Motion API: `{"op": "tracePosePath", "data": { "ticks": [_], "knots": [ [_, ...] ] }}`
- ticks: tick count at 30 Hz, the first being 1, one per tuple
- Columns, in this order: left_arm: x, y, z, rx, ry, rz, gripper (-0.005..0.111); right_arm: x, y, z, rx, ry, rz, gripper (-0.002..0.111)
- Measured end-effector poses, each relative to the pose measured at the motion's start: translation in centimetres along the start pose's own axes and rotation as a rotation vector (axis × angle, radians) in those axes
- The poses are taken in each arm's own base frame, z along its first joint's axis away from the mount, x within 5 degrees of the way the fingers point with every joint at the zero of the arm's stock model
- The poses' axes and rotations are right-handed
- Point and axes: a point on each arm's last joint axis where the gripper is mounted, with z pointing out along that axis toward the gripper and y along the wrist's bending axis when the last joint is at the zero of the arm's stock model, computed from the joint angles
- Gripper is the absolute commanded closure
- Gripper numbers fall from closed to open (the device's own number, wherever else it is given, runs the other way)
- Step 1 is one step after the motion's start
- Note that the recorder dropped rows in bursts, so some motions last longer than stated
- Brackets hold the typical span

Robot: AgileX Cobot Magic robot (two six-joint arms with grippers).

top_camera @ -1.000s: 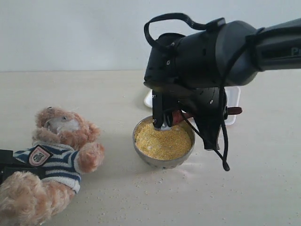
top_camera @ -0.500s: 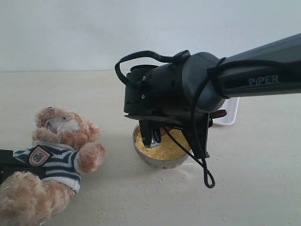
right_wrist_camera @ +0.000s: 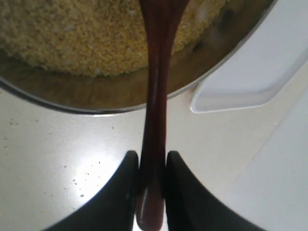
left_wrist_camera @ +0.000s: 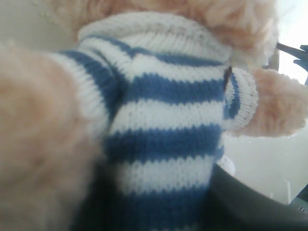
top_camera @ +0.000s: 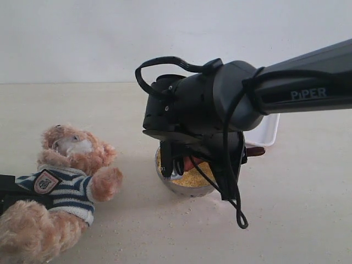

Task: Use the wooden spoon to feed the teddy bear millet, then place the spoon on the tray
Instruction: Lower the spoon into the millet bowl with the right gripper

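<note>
The teddy bear [top_camera: 66, 176] leans back at the left, its striped shirt [left_wrist_camera: 168, 110] filling the left wrist view. My left gripper [top_camera: 6, 190] is shut on the bear's torso, with dark fingers [left_wrist_camera: 240, 207] on either side of the shirt. My right gripper [top_camera: 181, 164] hangs over the steel bowl [top_camera: 184, 188], shut on the wooden spoon [right_wrist_camera: 155, 96] near its handle end [top_camera: 256, 151]. The spoon's bowl end reaches down over the millet [right_wrist_camera: 82, 33] and is cut off by the frame edge. The white tray [top_camera: 265, 132] lies just behind the bowl, mostly hidden by the arm.
Loose millet grains [top_camera: 165, 228] speckle the table in front of the bowl and the bear. The right arm's cable loop [top_camera: 240, 220] dangles close to the table beside the bowl. A corner of the tray [right_wrist_camera: 240, 82] sits right by the bowl rim [right_wrist_camera: 96, 103].
The right arm has swung left and dropped lower over the bowl, tilting the spoon's bowl end down. The bear and the left gripper have not moved.
</note>
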Motion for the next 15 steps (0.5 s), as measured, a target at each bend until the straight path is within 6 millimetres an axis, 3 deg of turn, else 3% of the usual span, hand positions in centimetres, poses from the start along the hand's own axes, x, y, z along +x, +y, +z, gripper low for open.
{"op": "tracePosePath", "data": {
  "ticks": [15],
  "knots": [
    [0.00,0.00,0.00,0.000,0.000,0.000,0.102,-0.13,0.50,-0.01,-0.055,-0.014,0.017,0.108]
  ]
}}
